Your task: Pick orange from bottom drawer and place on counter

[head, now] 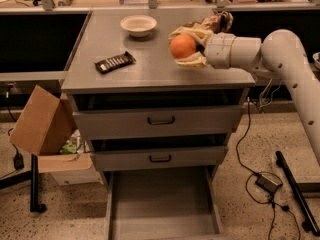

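Observation:
The orange (182,46) is held in my gripper (187,47) over the right part of the counter (150,66), just above its surface. The gripper's pale fingers (192,60) close on the fruit from above and below, and the white arm (260,51) reaches in from the right. The bottom drawer (162,204) is pulled out at the foot of the cabinet and shows nothing inside.
A white bowl (138,25) stands at the back of the counter. A dark snack bar (115,62) lies at the left. A crumpled chip bag (216,22) lies behind the gripper. A cardboard box (42,126) stands left of the cabinet; cables (267,181) lie at the right.

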